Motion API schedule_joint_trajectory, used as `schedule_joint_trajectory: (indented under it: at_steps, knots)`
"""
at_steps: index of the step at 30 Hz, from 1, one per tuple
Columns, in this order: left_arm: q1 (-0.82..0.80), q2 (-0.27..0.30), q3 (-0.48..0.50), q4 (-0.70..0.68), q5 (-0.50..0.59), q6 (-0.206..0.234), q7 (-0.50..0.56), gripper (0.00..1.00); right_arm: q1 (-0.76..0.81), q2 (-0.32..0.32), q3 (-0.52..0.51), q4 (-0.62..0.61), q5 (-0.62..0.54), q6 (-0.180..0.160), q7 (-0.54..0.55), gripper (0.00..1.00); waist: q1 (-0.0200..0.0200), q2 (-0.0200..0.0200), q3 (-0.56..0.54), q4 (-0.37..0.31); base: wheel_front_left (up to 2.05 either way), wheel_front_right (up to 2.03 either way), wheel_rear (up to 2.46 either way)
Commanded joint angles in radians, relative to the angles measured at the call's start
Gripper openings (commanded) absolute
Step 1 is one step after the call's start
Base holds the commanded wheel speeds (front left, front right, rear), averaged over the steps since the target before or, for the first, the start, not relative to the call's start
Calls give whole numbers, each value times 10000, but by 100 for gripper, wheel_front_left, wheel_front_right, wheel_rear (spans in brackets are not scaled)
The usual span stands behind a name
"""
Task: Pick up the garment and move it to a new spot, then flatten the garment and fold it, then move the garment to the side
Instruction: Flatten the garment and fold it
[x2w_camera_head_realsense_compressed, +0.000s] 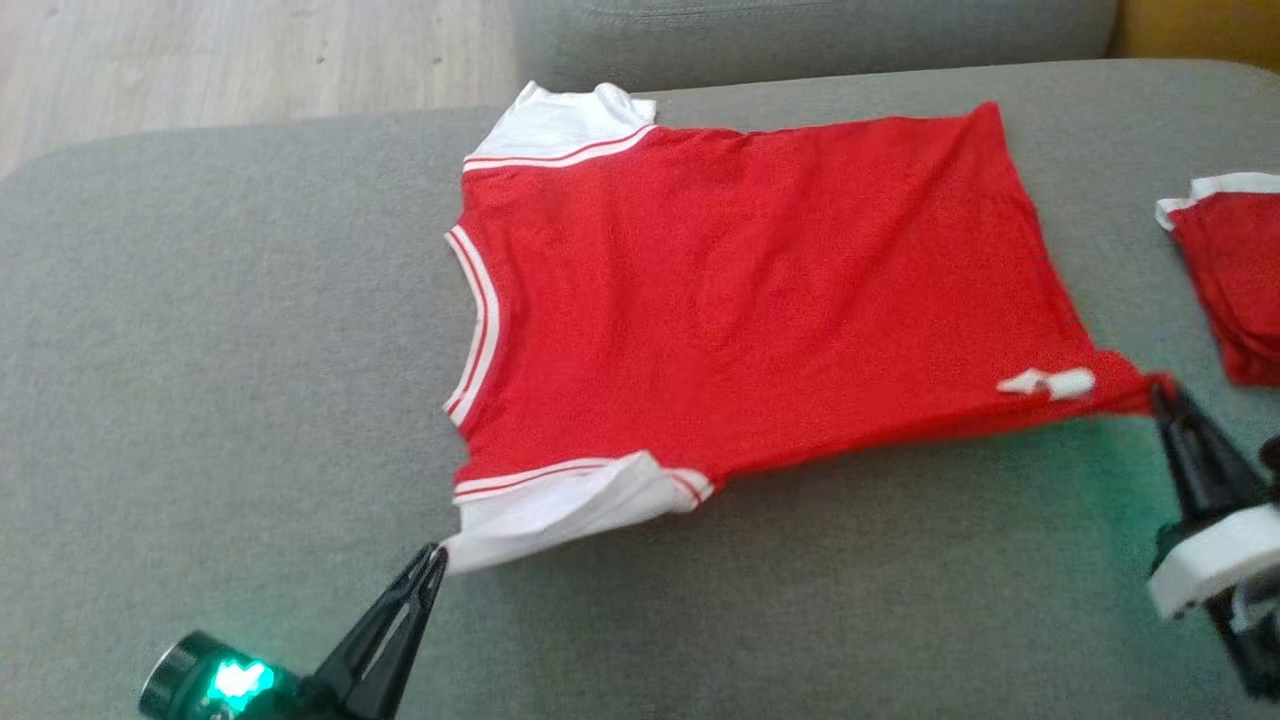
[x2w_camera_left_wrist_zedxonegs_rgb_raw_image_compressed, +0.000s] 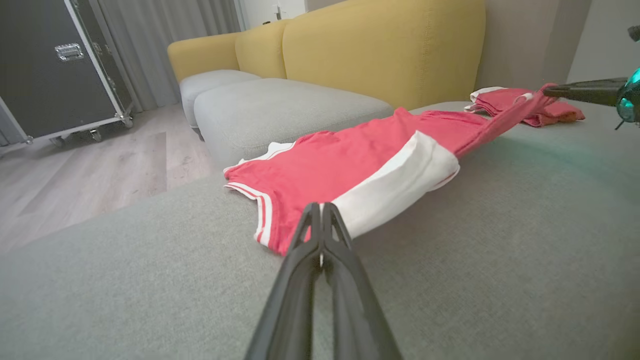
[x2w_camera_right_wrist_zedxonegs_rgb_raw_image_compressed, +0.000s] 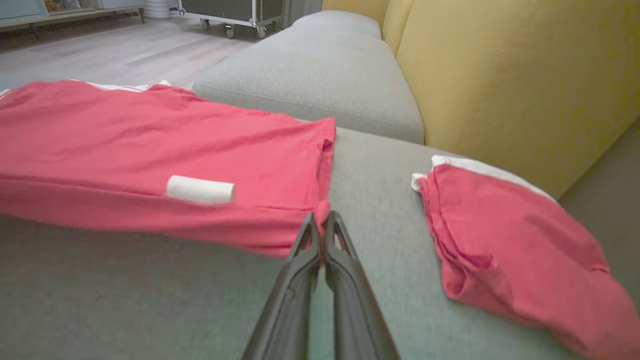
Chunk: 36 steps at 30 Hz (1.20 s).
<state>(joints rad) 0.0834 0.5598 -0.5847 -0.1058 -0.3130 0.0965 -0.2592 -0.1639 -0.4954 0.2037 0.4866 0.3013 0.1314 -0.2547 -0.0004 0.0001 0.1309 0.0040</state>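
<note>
The garment (x2w_camera_head_realsense_compressed: 740, 290) is a red T-shirt with white sleeves and a white, red-striped collar, spread across the grey cushion (x2w_camera_head_realsense_compressed: 200, 350). My left gripper (x2w_camera_head_realsense_compressed: 437, 556) is shut on the tip of the near white sleeve (x2w_camera_left_wrist_zedxonegs_rgb_raw_image_compressed: 395, 185), pulling it taut a little above the cushion. At the shirt's near hem corner my right gripper (x2w_camera_head_realsense_compressed: 1160, 385) is shut on the red cloth (x2w_camera_right_wrist_zedxonegs_rgb_raw_image_compressed: 322, 207), which stretches toward it. A small white label (x2w_camera_head_realsense_compressed: 1045, 383) lies by that corner. In the left wrist view the right gripper (x2w_camera_left_wrist_zedxonegs_rgb_raw_image_compressed: 547, 91) holds the far corner.
A second folded red garment (x2w_camera_head_realsense_compressed: 1235, 280) lies at the right of the cushion, close to my right gripper. Yellow sofa backs (x2w_camera_right_wrist_zedxonegs_rgb_raw_image_compressed: 525, 80) and another grey seat (x2w_camera_left_wrist_zedxonegs_rgb_raw_image_compressed: 280, 107) stand behind. A wooden floor (x2w_camera_head_realsense_compressed: 200, 60) and a black wheeled case (x2w_camera_left_wrist_zedxonegs_rgb_raw_image_compressed: 55, 65) lie beyond the cushion's edge.
</note>
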Motion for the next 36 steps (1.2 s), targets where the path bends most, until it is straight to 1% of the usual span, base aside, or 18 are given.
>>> schedule_joint_trajectory:
  at_steps: [1,5,9,18,25,32,33,34,35,36]
  knots:
    - [-430,158,549,-301,-6,-6,-26,0,-58,-211,99,-339,82,-7,11,0,4,-1,-15,-47,0,0,0]
    - [-645,2,707,-67,151,-277,-26,0,-15,-100,168,-361,139,-7,114,0,4,-1,98,-98,0,0,0]
    - [-1437,-116,833,285,506,-580,-26,0,-378,17,92,-284,64,-7,195,0,4,-1,385,-65,0,0,0]
    - [-4426,-457,834,1655,1547,-1350,-26,0,-1832,152,53,259,77,-7,250,0,4,-1,1244,13,0,0,0]
    - [-6664,-740,965,2921,2017,-1731,-26,0,-3241,153,475,999,60,-7,310,0,4,-1,1927,4,0,0,0]
    - [-7943,-1091,834,4062,2332,-1935,-26,0,-4352,219,1011,1925,81,-7,195,0,4,-1,2371,27,0,0,0]
    - [-8037,-1157,833,4191,2340,-1947,-26,0,-4473,249,1048,2085,109,-7,180,15,4,-1,2407,34,0,0,0]
    - [-8110,-1214,824,4339,2344,-1962,-26,0,-4588,293,1058,2251,152,-7,161,63,4,-1,2436,43,0,0,0]
    - [-8159,-1283,824,4500,2319,-1979,-26,23,-4697,336,1066,2411,158,-7,140,100,4,-1,2453,52,0,0,0]
    - [-8188,-1356,846,4647,2288,-1983,-26,100,-4790,392,1076,2540,143,-7,116,100,4,-1,2458,60,0,0,0]
